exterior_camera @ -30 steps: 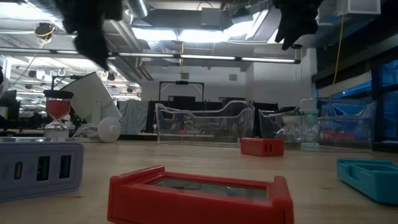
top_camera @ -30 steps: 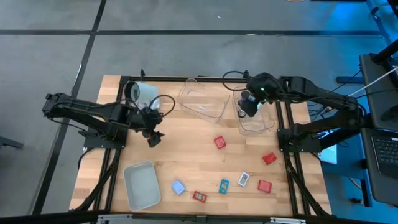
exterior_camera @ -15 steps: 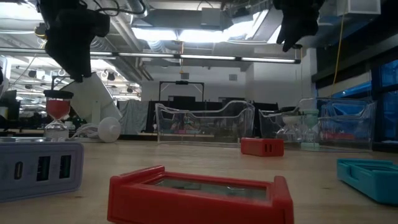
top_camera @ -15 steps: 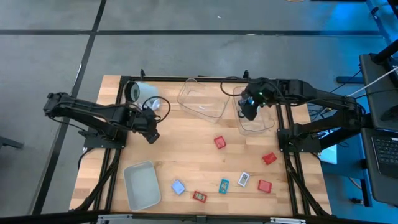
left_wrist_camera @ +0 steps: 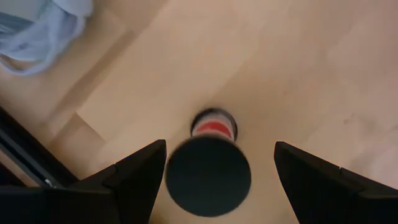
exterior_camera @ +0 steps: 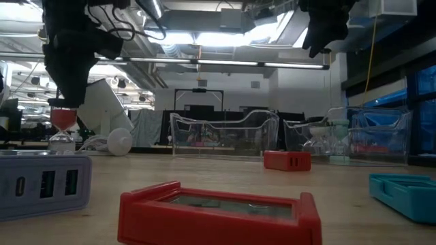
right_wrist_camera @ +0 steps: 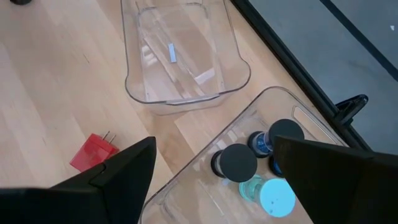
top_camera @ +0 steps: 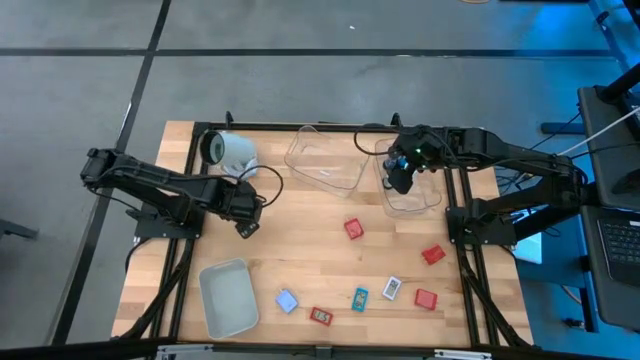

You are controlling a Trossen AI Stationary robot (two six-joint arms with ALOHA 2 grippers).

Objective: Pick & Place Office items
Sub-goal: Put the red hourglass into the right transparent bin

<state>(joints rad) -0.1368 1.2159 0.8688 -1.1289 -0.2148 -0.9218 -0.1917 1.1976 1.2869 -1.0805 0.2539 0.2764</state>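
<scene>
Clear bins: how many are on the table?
2, both at the table's far edge: the middle bin and the right-hand bin beside it, which holds cylinders. None seems hidden.

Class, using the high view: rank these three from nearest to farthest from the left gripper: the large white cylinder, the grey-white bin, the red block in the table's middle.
Measured from the left gripper:
1. Large white cylinder, at the table's far left corner.
2. Grey-white bin, at the near left edge.
3. Red block, mid-table toward the right arm.
The first two are fairly close in rank; the block is plainly farthest.
</scene>
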